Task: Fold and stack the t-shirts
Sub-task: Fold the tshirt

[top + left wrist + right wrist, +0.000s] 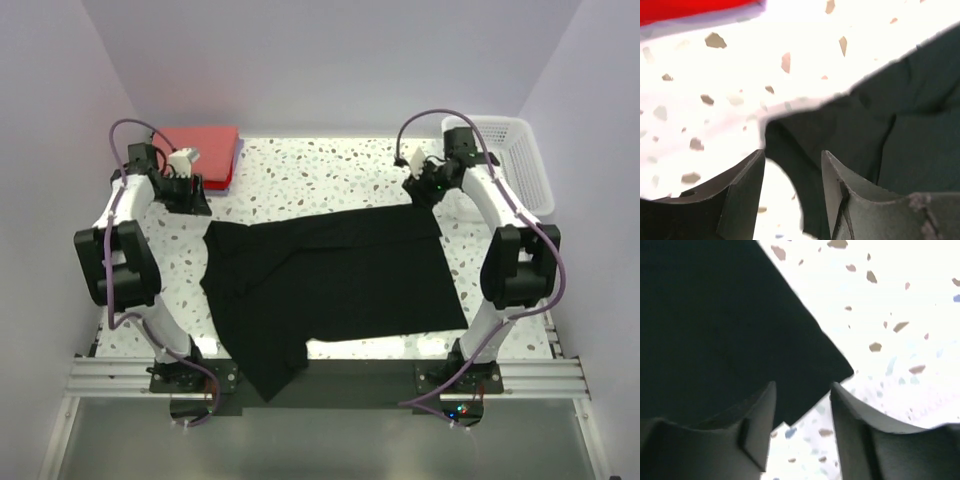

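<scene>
White speckled table (330, 170), pale lilac walls on three sides. Reading the overhead view as a dial with twelve away from my bases, the black t-shirt (340, 270) lies spread over the middle of the table. Its body is fairly flat on the right and creased and doubled on the left. One flap at seven o'clock hangs over the near edge.

My left gripper (192, 195) sits at ten o'clock, low over the shirt's far left corner. From the wrist camera my two fingers (740, 200) stand apart. The rumpled corner of black cloth shows in the gap beneath them, with neither finger pressed against it that I can see.

My right gripper (422, 190) sits at about two o'clock, over the shirt's far right corner. There too the fingers (865, 440) are spread, and the pointed corner of the cloth lies flat on the table just under the gap, clear of both.

Between ten and eleven o'clock, just beyond my left gripper, the coral-red t-shirts (200, 145) lie folded in a stack. The purple-blue one (705, 21) shows as a thin edge underneath. A white lattice basket (520, 160) stands at two o'clock, at the table's right edge.
</scene>
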